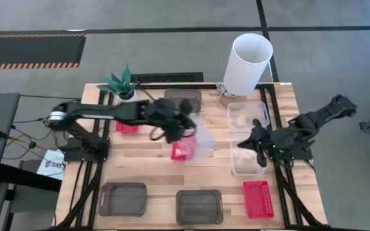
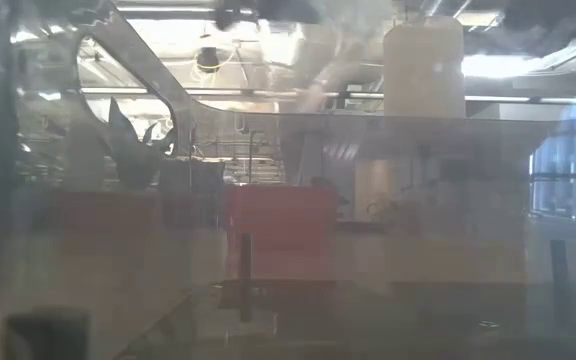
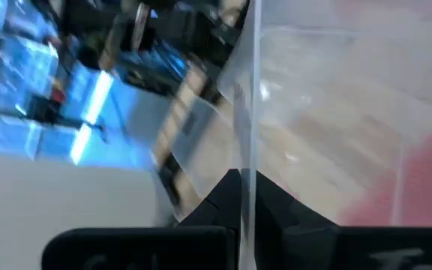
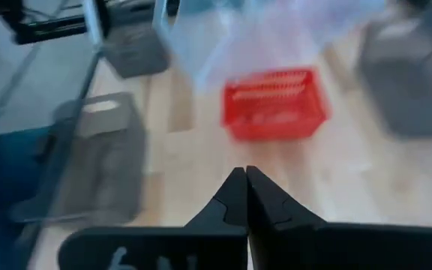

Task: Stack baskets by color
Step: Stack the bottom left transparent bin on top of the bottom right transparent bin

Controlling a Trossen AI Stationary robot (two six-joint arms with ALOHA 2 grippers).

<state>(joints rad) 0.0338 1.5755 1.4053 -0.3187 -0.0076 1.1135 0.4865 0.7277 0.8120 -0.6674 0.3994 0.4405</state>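
My left gripper [image 1: 184,131] reaches over the table's middle, shut on a clear basket [image 1: 202,146] that hangs blurred above a red basket [image 1: 180,151]. That red basket [image 4: 274,103] rests flat on the wood. My right gripper [image 1: 252,142] is shut on nothing and hovers by two clear baskets [image 1: 248,115] [image 1: 247,160] at the right. Another red basket [image 1: 257,197] lies at the near right, and one more [image 1: 127,127] shows under the left arm. Dark grey baskets sit at the near edge [image 1: 122,199] [image 1: 199,206] and at the far middle [image 1: 183,99]. My left gripper pinches one thin wall of the clear basket [image 3: 255,161] between its two fingers [image 3: 220,199]; the wall's edge runs straight out between them. The fingers come from the table's left, slanting down. The basket is lifted clear of the table and tilted.
A tall white cylinder [image 1: 246,64] stands at the far right and a small green plant [image 1: 121,83] at the far left. The black frame rails [image 1: 85,167] run along the table's sides. Bare wood lies between the near row of baskets and the middle.
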